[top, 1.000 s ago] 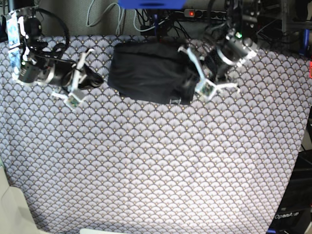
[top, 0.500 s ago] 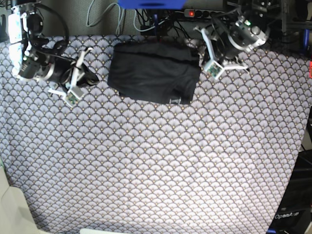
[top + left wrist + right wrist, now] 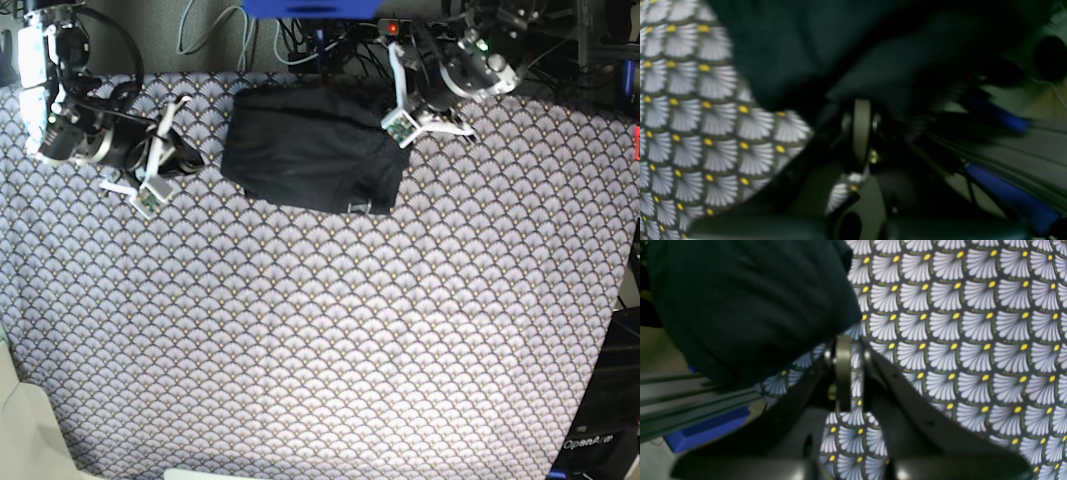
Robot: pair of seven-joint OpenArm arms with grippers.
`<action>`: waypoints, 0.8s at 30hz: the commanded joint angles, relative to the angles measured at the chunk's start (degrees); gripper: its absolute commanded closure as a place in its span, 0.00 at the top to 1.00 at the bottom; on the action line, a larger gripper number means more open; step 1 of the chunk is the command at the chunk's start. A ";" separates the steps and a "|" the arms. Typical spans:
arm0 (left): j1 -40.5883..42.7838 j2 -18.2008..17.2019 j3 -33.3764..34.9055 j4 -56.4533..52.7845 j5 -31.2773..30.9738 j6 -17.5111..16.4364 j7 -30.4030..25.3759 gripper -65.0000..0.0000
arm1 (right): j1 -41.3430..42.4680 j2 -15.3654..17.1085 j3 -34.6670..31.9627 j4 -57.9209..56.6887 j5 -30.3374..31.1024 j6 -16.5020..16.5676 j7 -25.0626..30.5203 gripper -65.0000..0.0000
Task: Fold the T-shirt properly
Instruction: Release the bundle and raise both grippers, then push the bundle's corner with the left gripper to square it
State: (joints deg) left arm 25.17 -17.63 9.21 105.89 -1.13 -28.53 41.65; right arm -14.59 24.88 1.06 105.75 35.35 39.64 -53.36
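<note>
Moved: left gripper [image 3: 385, 100] has pulled back from the T-shirt's 3 o'clock edge toward 1 o'clock, fingers now pressed together, empty.
T-shirt [image 3: 312, 147]: black, folded into a rough rectangle, lying at 12 o'clock on the tablecloth [image 3: 330, 330].
Right gripper [image 3: 195, 160]: at 10 o'clock, just beside the T-shirt's 9 o'clock edge, fingers nearly together, holding nothing.
Left wrist view: blurred.

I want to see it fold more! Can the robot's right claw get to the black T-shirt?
Probably yes. The right claw sits shut beside the T-shirt, with only bare tablecloth between them.
</note>
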 commanded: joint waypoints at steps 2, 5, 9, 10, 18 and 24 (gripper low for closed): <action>-1.74 0.18 -0.03 -1.93 -0.41 -0.08 0.86 0.00 | 0.39 0.65 0.39 1.01 1.00 0.36 0.92 0.04; -3.50 1.50 -0.20 -4.74 -0.41 -0.08 0.77 0.00 | 0.39 0.65 0.48 1.01 1.00 0.36 0.92 0.04; -6.75 3.69 -0.03 -7.82 -0.41 -0.08 1.03 0.00 | 0.39 0.65 0.65 1.01 1.00 0.36 0.84 0.04; -7.45 4.31 -0.03 -7.91 -0.41 -0.08 1.12 0.00 | 0.39 0.65 0.65 1.01 1.00 0.36 0.84 0.04; -15.01 8.79 -0.11 -10.46 -0.32 0.01 1.12 0.00 | 0.39 0.65 0.48 1.01 1.00 0.36 0.66 0.04; -22.57 13.01 -0.11 -20.30 -0.32 0.01 0.51 0.00 | -1.54 0.74 0.65 1.01 1.00 0.36 0.84 0.04</action>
State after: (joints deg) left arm 3.14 -4.89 8.95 85.27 -1.30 -28.32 41.65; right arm -16.34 24.84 1.34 105.78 35.33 39.62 -53.21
